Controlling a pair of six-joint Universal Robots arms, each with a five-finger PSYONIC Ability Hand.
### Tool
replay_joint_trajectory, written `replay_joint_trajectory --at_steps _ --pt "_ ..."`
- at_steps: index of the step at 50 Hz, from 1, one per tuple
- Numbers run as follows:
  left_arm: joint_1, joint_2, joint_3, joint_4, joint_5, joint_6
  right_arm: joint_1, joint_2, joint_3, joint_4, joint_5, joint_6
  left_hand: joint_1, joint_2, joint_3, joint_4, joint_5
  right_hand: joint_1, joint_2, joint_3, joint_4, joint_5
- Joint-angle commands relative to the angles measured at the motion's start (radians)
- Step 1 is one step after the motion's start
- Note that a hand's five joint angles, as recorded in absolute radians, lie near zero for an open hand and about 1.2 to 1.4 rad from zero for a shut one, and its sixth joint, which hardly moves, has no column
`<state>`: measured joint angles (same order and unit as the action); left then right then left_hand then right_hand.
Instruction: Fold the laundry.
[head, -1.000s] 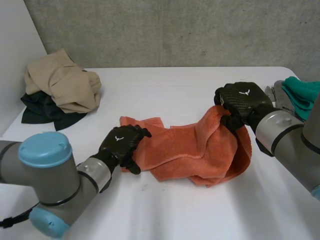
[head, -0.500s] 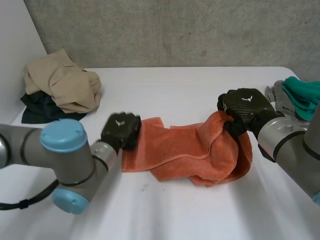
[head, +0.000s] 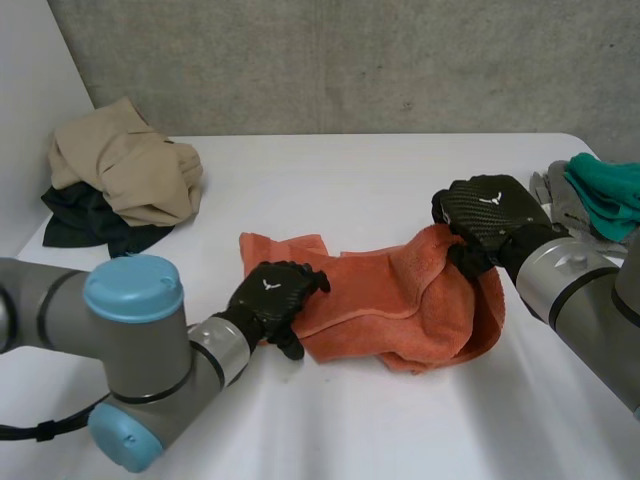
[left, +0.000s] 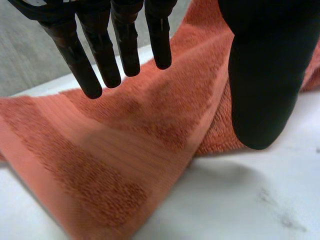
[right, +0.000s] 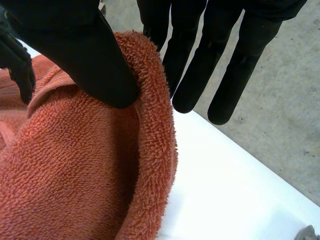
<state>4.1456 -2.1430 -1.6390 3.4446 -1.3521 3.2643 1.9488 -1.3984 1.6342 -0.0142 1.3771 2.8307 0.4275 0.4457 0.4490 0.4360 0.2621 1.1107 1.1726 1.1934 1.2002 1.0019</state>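
Lying on the middle of the white table (head: 330, 175), the orange towel (head: 385, 300) has its long axis running left to right, roughly parallel to the table's near edge. Its left end lies flat and points toward the table's left edge. Its right end is bunched and lifted off the surface.

The left hand (head: 272, 298) is moving just above the towel's near edge close to the left end. Its fingers (left: 100, 55) are straight and spread over the cloth with the thumb held apart, gripping nothing.

The right hand (head: 487, 215) holds the raised right end, pinching the towel's thick rim between the thumb (right: 85, 55) and the straight fingers behind it.

A beige garment (head: 125, 165) sits on a dark garment (head: 85, 228) at the far left corner. Teal cloth (head: 608, 188) and grey cloth (head: 558, 200) lie at the right edge.
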Motion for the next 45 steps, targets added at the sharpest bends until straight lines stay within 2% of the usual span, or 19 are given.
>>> replay_joint_trajectory --at_steps 1,8,17,20,21,23,26,28,31,35,38,41,42,45 --pt "0.001 -0.090 0.100 0.018 -0.042 0.006 -0.002 0.001 0.024 -0.006 -0.001 -0.001 0.103 0.085 0.082 0.095 0.094 0.286 0.224 0.203 0.196 0.220" --pt "0.007 -0.176 0.198 0.018 -0.108 0.006 -0.005 0.002 0.039 -0.009 0.000 -0.001 0.276 0.258 0.254 0.267 0.267 0.286 0.224 0.203 0.196 0.220" --pt "0.027 -0.182 0.264 0.042 -0.150 0.009 -0.011 0.002 0.045 -0.010 -0.001 -0.005 0.434 0.416 0.413 0.426 0.425 0.286 0.224 0.203 0.196 0.220" --pt "0.038 -0.184 0.277 0.041 -0.150 0.011 -0.011 0.002 0.044 -0.012 -0.001 -0.005 0.604 0.586 0.583 0.596 0.595 0.286 0.224 0.203 0.196 0.220" --pt "0.044 -0.184 0.278 0.041 -0.150 0.018 -0.011 0.002 0.044 -0.012 -0.001 -0.005 0.782 0.764 0.761 0.774 0.773 0.286 0.224 0.203 0.196 0.220" --pt "0.047 -0.183 0.278 0.039 -0.150 0.032 -0.013 0.002 0.044 -0.012 -0.001 -0.007 0.968 0.950 0.946 0.960 0.959 0.286 0.224 0.203 0.196 0.220" --pt "0.056 -0.167 0.268 0.038 -0.150 0.078 -0.013 0.002 0.035 -0.010 0.000 -0.010 0.969 0.951 0.947 0.960 0.960 0.286 0.224 0.203 0.196 0.220" --pt "0.062 -0.129 0.255 0.036 -0.150 0.100 -0.016 -0.001 0.020 -0.004 0.000 -0.026 0.969 0.951 0.947 0.960 0.960 0.286 0.224 0.203 0.196 0.220" --pt "0.085 0.023 0.209 0.034 -0.142 0.110 -0.022 -0.010 -0.010 0.005 0.000 -0.066 0.969 0.951 0.947 0.960 0.960 0.286 0.224 0.203 0.196 0.220" --pt "0.094 0.214 0.148 0.019 -0.133 0.117 -0.037 -0.031 -0.079 0.062 0.008 -0.198 0.969 0.951 0.947 0.960 0.960 0.286 0.224 0.203 0.196 0.220" --pt "0.103 0.356 0.125 -0.014 -0.119 0.115 -0.059 -0.054 -0.151 0.187 0.029 -0.333 0.969 0.951 0.947 0.960 0.960 0.286 0.224 0.203 0.196 0.220" --pt "0.120 0.420 0.125 -0.083 -0.095 0.117 -0.071 -0.045 -0.214 0.312 0.059 -0.442 0.969 0.951 0.947 0.960 0.960 0.286 0.224 0.203 0.196 0.220" --pt "0.148 0.423 0.133 -0.166 -0.067 0.118 -0.068 -0.039 -0.233 0.357 0.071 -0.483 0.969 0.951 0.947 0.960 0.960 0.286 0.224 0.203 0.196 0.220" --pt "0.189 0.393 0.151 -0.266 -0.029 0.124 -0.065 0.005 -0.266 0.388 0.088 -0.516 0.969 0.951 0.947 0.960 0.960 0.286 0.224 0.203 0.196 0.220"
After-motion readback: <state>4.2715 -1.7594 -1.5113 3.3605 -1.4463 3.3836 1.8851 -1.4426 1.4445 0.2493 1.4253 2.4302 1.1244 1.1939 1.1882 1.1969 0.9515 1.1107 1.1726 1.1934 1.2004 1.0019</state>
